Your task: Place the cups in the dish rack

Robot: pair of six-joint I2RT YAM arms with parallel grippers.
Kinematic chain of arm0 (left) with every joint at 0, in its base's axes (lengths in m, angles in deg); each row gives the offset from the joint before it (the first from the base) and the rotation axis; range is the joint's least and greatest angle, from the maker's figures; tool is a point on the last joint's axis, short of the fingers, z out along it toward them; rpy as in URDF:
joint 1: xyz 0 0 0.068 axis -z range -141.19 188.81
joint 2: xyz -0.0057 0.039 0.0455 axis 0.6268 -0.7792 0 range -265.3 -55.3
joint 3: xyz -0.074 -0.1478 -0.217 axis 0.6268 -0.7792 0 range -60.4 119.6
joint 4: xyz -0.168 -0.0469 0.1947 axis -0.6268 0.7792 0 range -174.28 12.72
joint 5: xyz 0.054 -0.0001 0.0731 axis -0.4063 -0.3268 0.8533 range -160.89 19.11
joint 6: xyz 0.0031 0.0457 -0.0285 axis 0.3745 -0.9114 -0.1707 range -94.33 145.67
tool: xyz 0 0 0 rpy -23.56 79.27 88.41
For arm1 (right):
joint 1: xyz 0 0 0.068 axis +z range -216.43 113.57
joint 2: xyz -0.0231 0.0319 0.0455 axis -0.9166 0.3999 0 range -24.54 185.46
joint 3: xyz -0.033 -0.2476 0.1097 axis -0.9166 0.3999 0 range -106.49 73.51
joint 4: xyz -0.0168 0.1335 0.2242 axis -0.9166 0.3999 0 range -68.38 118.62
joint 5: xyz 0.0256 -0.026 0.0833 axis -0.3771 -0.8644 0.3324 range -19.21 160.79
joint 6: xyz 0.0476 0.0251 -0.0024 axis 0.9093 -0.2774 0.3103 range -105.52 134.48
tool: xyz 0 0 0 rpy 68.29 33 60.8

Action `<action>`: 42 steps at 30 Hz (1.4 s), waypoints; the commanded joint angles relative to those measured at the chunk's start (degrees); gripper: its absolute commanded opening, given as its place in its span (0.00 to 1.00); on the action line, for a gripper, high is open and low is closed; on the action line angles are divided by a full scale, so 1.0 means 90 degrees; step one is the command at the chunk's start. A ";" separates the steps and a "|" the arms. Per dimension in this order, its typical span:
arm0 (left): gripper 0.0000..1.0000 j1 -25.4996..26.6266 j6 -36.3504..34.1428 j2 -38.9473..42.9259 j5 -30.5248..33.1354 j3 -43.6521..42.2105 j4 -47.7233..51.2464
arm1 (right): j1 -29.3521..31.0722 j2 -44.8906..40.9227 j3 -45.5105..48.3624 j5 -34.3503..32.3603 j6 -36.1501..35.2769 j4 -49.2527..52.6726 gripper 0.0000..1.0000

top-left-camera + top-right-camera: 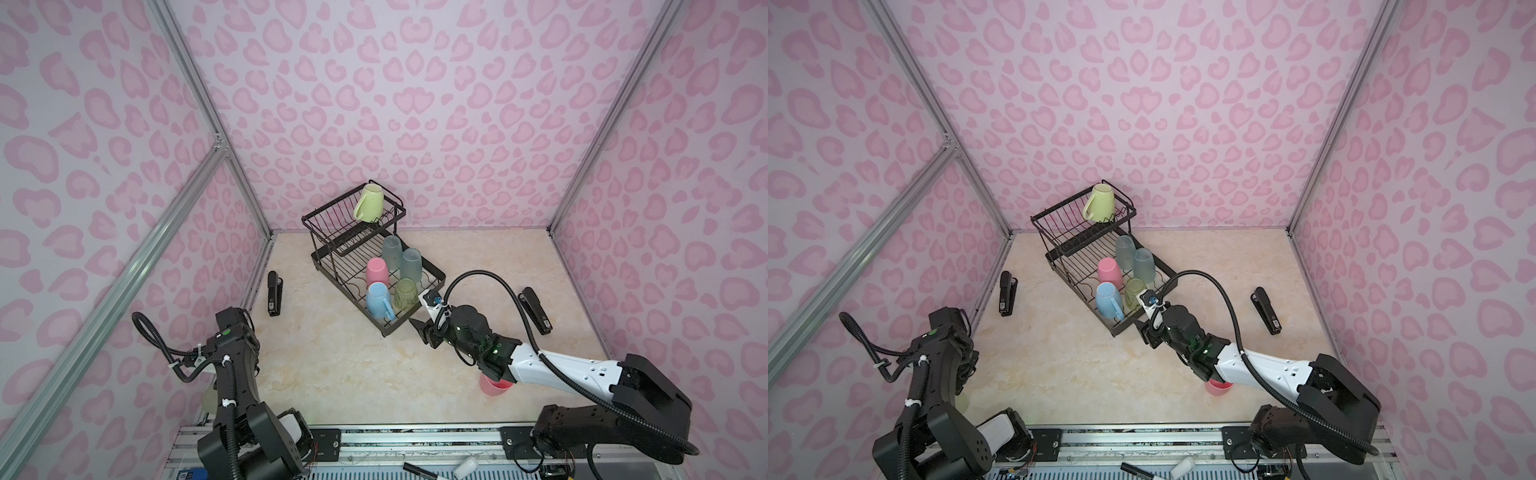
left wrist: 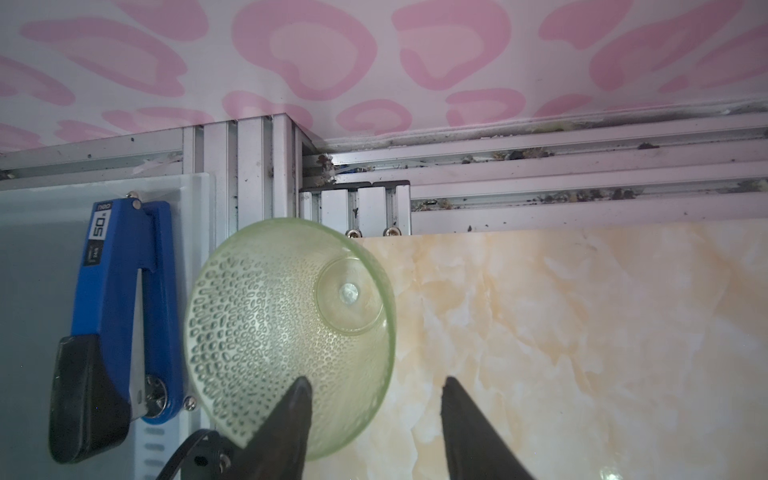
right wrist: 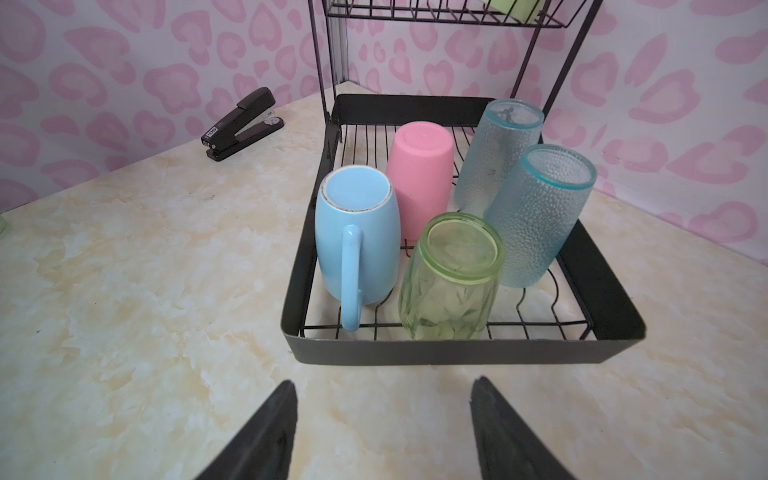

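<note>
Counting six cups racked in both top views and, on that tally, two to go. Showing the lime mug [image 1: 369, 203] tilted in the upper basket of the rack [image 1: 328, 224], with grey tumblers [image 1: 392, 252], racked pink cup [image 1: 377, 271], blue mug [image 1: 378, 299] and racked green tumbler [image 1: 405, 293] mouth-down in the lower tray. Leaving on the table [image 1: 332, 374] the loose pink cup [image 1: 494, 384], half covered by the right arm [image 1: 561, 365], and the loose green tumbler [image 1: 210, 401], barely glimpsed behind the left arm [image 1: 232, 374]. Catching the right gripper [image 1: 420, 330] just off the tray's near corner; hiding the left arm's working end entirely. Placing black staplers [image 1: 274, 293] well apart, out at either side.

Looking down from the left wrist: left gripper [image 2: 376, 386] spread astride the near wall of the loose green tumbler [image 2: 291, 332], one finger over the mouth, one outside above the table. Impossible to say whether either finger touches yet. Noting the blue stapler [image 2: 116, 291] just beside.

Looking from the right wrist: right gripper [image 3: 384, 395] spread wide, empty, facing the rack's front wall. Taking in five racked cups whole, cropping the lime mug to a sliver at the frame's edge, missing the loose pink cup altogether.
</note>
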 commanded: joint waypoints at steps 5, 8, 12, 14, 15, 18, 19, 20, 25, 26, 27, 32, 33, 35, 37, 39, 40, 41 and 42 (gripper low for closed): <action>0.45 -0.0049 0.0065 -0.0045 -0.0124 -0.0059 -0.0107 | -0.0013 -0.0005 0.0064 -0.0100 0.0024 -0.0199 0.66; 0.43 -0.0064 0.0010 -0.0063 -0.0273 -0.0068 -0.0160 | -0.0013 0.0010 0.0065 -0.0095 0.0027 -0.0204 0.66; 0.42 -0.0069 -0.0063 -0.0095 -0.0418 -0.0065 -0.0215 | -0.0018 0.0024 0.0065 -0.0104 0.0027 -0.0202 0.65; 0.39 -0.0069 -0.0055 -0.0127 -0.0427 -0.0072 -0.0201 | -0.0025 0.0029 0.0056 -0.0118 0.0036 -0.0204 0.66; 0.38 -0.0072 -0.0052 -0.0137 -0.0431 -0.0079 -0.0201 | -0.0025 0.0033 0.0058 -0.0116 0.0037 -0.0204 0.65; 0.32 -0.0084 -0.0045 -0.0183 -0.0461 -0.0061 -0.0206 | -0.0027 0.0043 0.0055 -0.0122 0.0048 -0.0213 0.65; 0.30 -0.0088 -0.0043 -0.0185 -0.0469 -0.0064 -0.0209 | -0.0026 0.0053 0.0055 -0.0124 0.0046 -0.0214 0.65; 0.30 -0.0099 -0.0040 -0.0186 -0.0489 -0.0065 -0.0209 | -0.0029 0.0050 0.0049 -0.0124 0.0041 -0.0213 0.65; 0.23 -0.0109 -0.0072 -0.0198 -0.0575 -0.0093 -0.0245 | -0.0045 0.0073 0.0033 -0.0100 0.0045 -0.0205 0.65; 0.22 -0.0116 -0.0080 -0.0205 -0.0577 -0.0095 -0.0244 | -0.0042 0.0073 0.0027 -0.0104 0.0046 -0.0196 0.65; 0.21 -0.0117 -0.0083 -0.0215 -0.0578 -0.0093 -0.0251 | -0.0039 0.0067 0.0026 -0.0104 0.0046 -0.0195 0.65; 0.20 -0.0119 -0.0101 -0.0244 -0.0617 -0.0093 -0.0259 | -0.0050 0.0011 0.0052 -0.0115 0.0046 -0.0185 0.65; 0.19 -0.0118 -0.0094 -0.0244 -0.0612 -0.0093 -0.0263 | -0.0051 -0.0007 0.0054 -0.0115 0.0046 -0.0176 0.65; 0.17 -0.0127 -0.0103 -0.0235 -0.0617 -0.0093 -0.0258 | -0.0048 -0.0043 0.0076 -0.0115 0.0046 -0.0174 0.65; 0.13 -0.0127 -0.0085 -0.0201 -0.0609 -0.0093 -0.0249 | -0.0042 -0.0083 0.0094 -0.0124 0.0046 -0.0175 0.65; 0.12 -0.0127 -0.0112 -0.0140 -0.0612 -0.0093 -0.0258 | -0.0041 -0.0111 0.0094 -0.0129 0.0046 -0.0173 0.65; 0.11 -0.0127 -0.0122 -0.0113 -0.0607 -0.0090 -0.0270 | -0.0045 -0.0119 0.0084 -0.0127 0.0046 -0.0175 0.65; 0.10 -0.0127 -0.0132 -0.0093 -0.0621 -0.0093 -0.0285 | -0.0052 -0.0126 0.0085 -0.0126 0.0048 -0.0166 0.65; 0.10 -0.0127 -0.0139 -0.0088 -0.0634 -0.0093 -0.0278 | -0.0048 -0.0125 0.0071 -0.0117 0.0051 -0.0151 0.65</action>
